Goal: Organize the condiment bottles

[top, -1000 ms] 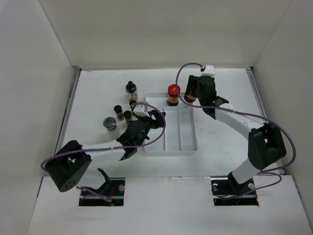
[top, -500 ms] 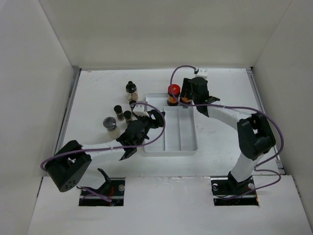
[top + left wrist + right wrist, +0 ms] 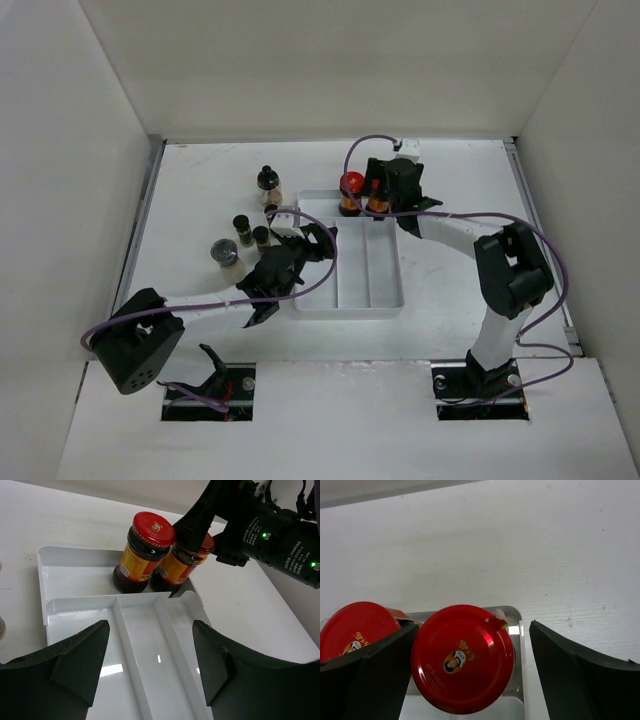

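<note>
Where the right red-capped jar [image 3: 462,657] sits: in the far cross compartment of the white tray [image 3: 352,275], at about 1 o'clock of the tray's middle in the top view (12 o'clock is away from the arm bases).
Left red-capped jar [image 3: 142,555]: in the same compartment at 12 o'clock, just beside the first jar on its 9 o'clock side.
Right gripper [image 3: 472,630]: above the right red-capped jar, jaws spread wide on either side of its cap. One finger [image 3: 380,670] lies against the cap, between the two jars. A sliver of tray shows between the cap and the other finger, so the pincer does not grip the jar.
Left gripper [image 3: 150,630]: jaws wide apart with nothing in them, over the tray's 9 o'clock side.
First black-capped jar [image 3: 266,181]: on the table [image 3: 450,260], between 10 and 11 o'clock of the tray.
Second black-capped jar [image 3: 243,226] and third black-capped jar [image 3: 261,236]: close together at 9 o'clock of the tray.
Silver-capped jar [image 3: 224,252]: at 7 o'clock of the second black-capped jar, just beside it.
</note>
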You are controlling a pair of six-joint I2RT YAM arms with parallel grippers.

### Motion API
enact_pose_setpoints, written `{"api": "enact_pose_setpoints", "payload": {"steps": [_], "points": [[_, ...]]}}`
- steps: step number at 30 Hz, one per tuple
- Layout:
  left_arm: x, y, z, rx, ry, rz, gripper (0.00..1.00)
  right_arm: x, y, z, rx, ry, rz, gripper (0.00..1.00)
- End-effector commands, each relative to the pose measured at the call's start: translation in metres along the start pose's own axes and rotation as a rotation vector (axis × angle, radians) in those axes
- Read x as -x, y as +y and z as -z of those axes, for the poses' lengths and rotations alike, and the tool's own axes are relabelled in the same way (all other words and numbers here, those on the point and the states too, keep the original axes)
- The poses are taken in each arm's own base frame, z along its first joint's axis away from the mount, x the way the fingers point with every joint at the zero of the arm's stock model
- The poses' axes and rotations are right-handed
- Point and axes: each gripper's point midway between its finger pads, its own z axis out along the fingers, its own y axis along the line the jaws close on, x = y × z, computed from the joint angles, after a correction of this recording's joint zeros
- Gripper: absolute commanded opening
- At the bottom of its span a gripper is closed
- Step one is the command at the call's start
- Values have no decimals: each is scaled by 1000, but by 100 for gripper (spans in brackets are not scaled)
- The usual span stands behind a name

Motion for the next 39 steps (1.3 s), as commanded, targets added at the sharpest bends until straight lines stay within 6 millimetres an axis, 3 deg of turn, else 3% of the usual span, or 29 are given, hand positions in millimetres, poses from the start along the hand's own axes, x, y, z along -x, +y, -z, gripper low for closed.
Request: {"api": "enact_pose_setpoints", "payload": {"steps": [1, 5, 7, 9, 11, 13, 15, 18, 21, 26, 29, 33, 39], "points": [[23, -6, 4, -31, -76, 30, 67, 74, 21, 21, 63, -186, -104, 100], [32, -8, 4, -23, -95, 32, 68, 86, 16, 50, 72, -219, -149, 100], [40, -10, 3, -20, -113, 28, 68, 83, 7, 66, 61, -222, -177, 99], [50, -12, 2, -7, -128, 22, 68, 71, -4, 82, 49, -218, -208, 83], [60, -13, 1, 23, -132, 12, 67, 56, -13, 99, 49, -208, -252, 52], [72, -10, -3, 71, -121, -12, 63, 42, -19, 115, 60, -195, -287, 29], [84, -7, -7, 107, -120, -22, 58, 33, -19, 131, 85, -188, -308, 19], [103, 3, -16, 167, -113, -41, 54, 16, -18, 153, 121, -183, -310, 20], [118, 20, -25, 247, -82, -69, 54, 2, -20, 170, 152, -175, -333, 26], [134, 71, -41, 418, -57, -97, 62, -6, -27, 186, 180, -195, -344, 39], [130, 100, -55, 485, -13, -111, 68, -7, -27, 189, 197, -211, -354, 50], [112, 123, -80, 525, 109, -186, 74, -6, -22, 194, 225, -220, -356, 72], [94, 146, -108, 563, 174, -246, 80, -10, -14, 192, 244, -213, -342, 78]]}}
